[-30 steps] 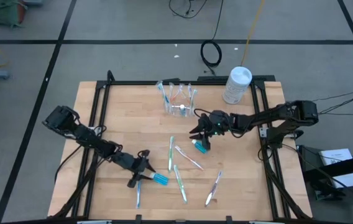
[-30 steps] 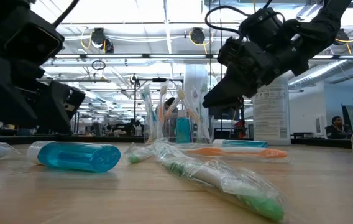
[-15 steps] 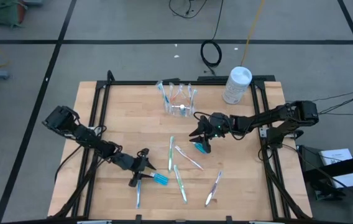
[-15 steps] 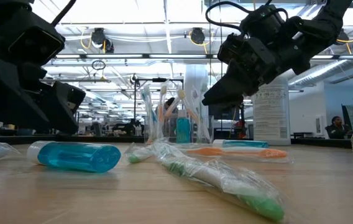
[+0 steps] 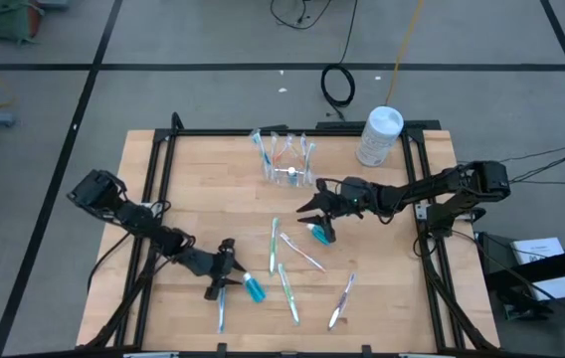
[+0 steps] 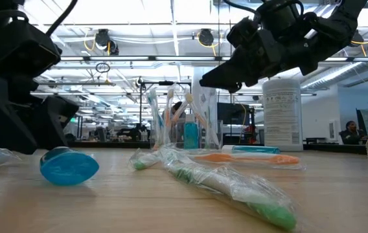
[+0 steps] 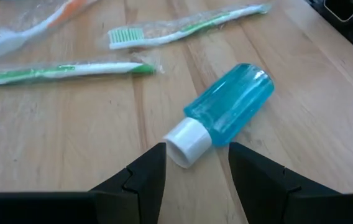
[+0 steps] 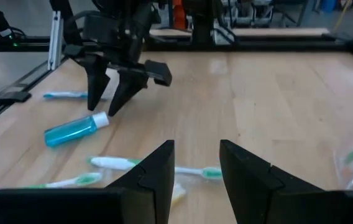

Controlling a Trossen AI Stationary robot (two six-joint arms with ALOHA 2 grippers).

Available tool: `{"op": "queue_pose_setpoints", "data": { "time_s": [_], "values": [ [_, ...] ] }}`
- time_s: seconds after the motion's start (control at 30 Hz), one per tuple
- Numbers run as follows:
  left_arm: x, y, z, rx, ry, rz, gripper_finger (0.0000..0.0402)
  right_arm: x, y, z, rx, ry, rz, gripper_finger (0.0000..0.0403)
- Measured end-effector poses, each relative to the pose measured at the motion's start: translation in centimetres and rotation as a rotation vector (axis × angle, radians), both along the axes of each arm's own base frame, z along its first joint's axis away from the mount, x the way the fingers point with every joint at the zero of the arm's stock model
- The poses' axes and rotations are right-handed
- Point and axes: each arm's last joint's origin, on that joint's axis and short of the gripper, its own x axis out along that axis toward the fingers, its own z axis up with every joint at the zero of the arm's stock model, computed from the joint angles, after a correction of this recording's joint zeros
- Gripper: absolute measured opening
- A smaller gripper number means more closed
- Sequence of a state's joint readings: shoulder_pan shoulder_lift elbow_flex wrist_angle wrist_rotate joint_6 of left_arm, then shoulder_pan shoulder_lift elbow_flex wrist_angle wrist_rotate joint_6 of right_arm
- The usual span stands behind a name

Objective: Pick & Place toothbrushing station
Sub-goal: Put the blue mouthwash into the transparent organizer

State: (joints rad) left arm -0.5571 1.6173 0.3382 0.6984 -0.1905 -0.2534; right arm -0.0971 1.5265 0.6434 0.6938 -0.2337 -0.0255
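A blue white-capped tube [image 7: 226, 115] lies on the wooden table [image 5: 193, 179], its cap [image 7: 187, 142] just ahead of my open left gripper [image 7: 195, 165] near the front left [image 5: 233, 274]. My right gripper [image 5: 308, 213] hangs open and empty above mid-table [image 8: 196, 155]. A second blue tube [image 5: 318, 235] lies on the table right below it. The clear cup [image 5: 289, 169] stands at the back with several toothbrushes upright in it. More wrapped toothbrushes [image 5: 275, 247] lie flat between the arms. My left gripper has its two fingers [image 7: 155, 168] on either side of the tube's white cap [image 7: 187, 142], coming in low from the table's left. I cannot tell whether a fingertip touches the cap. The tube lies flat on the table.
A white round-lidded canister [image 5: 380, 136] stands at the table's back right corner. Loose toothbrushes lie at the front [image 5: 288, 293], [image 5: 341, 301] and beside the left gripper [image 5: 221, 310]. Black frame rails [image 5: 153, 169] run along the table's sides.
The blue tube by my left gripper has turned about on the table: it lay crosswise, and it now points slantwise toward the near edge. My left gripper has come down slightly. My right gripper has tipped up toward level and rolled, staying open.
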Motion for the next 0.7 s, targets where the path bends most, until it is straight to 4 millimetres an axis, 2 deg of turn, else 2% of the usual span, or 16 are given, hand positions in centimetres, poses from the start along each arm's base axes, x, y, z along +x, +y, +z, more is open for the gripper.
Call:
{"op": "queue_pose_setpoints", "data": {
  "time_s": [0.2,0.4,0.57,0.7],
  "values": [
    [-0.2,-0.4,0.0,0.049,-0.024,-0.021,0.0181,0.0,0.0,0.0,-0.061,-0.011,0.016,0.0118],
    [0.2,0.2,0.2,0.114,-0.065,-0.044,0.0181,0.0,0.0,0.2,-0.073,-0.03,0.018,0.0118],
    [0.6,0.3,0.6,0.095,-0.107,-0.151,0.0181,0.1,0.0,0.3,-0.074,-0.045,0.018,0.0118],
    [0.9,0.9,0.5,0.112,-0.094,-0.153,0.0181,0.1,0.0,0.3,-0.074,-0.045,0.018,0.0118]
  ]
}}
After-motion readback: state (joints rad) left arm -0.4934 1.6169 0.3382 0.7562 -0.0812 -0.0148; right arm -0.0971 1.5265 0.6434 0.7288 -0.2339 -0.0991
